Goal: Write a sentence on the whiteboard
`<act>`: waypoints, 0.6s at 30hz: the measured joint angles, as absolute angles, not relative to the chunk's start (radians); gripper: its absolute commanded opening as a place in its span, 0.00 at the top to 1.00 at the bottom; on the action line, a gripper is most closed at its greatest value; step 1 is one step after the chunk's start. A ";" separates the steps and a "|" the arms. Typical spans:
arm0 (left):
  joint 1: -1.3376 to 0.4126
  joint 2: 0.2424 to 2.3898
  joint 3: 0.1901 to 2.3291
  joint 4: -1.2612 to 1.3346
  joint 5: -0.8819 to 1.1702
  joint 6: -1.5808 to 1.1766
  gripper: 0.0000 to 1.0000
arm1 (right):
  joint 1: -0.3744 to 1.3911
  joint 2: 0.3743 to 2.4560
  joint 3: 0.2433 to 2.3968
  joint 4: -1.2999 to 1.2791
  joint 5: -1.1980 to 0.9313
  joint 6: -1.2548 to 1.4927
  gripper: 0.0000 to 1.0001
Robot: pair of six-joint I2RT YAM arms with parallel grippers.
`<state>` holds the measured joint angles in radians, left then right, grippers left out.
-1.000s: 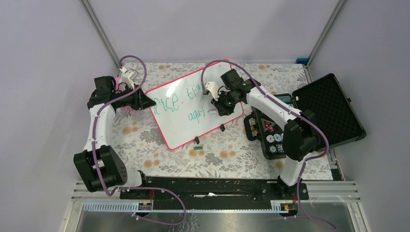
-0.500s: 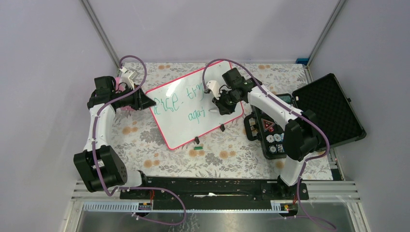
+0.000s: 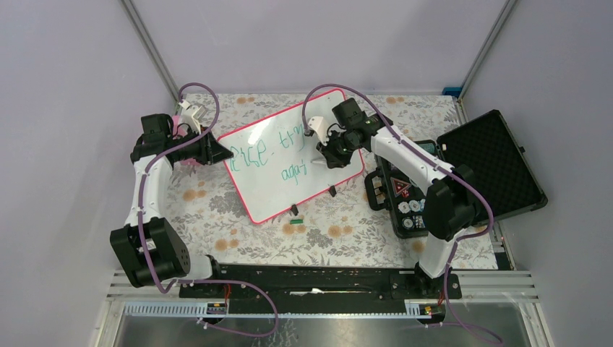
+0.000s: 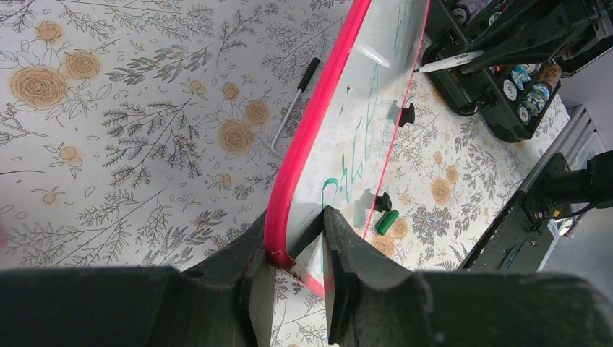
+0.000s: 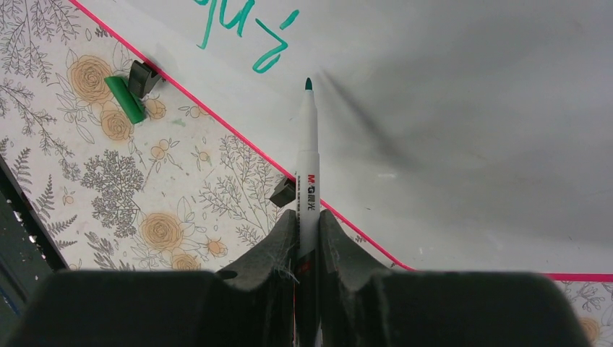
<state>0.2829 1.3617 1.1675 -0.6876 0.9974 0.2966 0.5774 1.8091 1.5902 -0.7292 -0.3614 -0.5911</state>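
Note:
The whiteboard [image 3: 278, 194], white with a pink-red frame, lies tilted on the floral table. The sentence [image 3: 251, 155] is green scrawl in two lines across it. My left gripper [image 3: 219, 150] is shut on the board's left edge, one finger on each face, as the left wrist view [image 4: 296, 225] shows. My right gripper [image 3: 330, 153] is shut on a white marker [image 5: 309, 155] with a green tip. The tip points at bare board just right of the last green strokes [image 5: 271, 52]. Whether the tip touches the board is unclear.
A green marker cap [image 3: 295, 219] lies on the table off the board's near edge, beside a black board foot [image 3: 294, 210]. An open black foam-lined case [image 3: 491, 163] with small items stands at the right. A wire stand [image 4: 293, 112] sits behind the board.
My right gripper has shifted a little toward the far side and right with the marker. The left gripper and the board have not moved.

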 measured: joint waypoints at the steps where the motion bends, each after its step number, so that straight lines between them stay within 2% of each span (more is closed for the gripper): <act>1: 0.283 1.362 1.168 -0.687 0.997 0.297 1.00 | 0.578 1.810 1.590 -0.729 -0.361 -0.591 1.00; 18: 0.283 1.362 1.168 -0.688 0.997 0.297 1.00 | 0.587 1.838 1.619 -0.733 -0.362 -0.595 1.00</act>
<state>0.2829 1.3617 1.1675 -0.6876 0.9966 0.2970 0.5869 1.8378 1.6192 -0.7326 -0.3618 -0.5945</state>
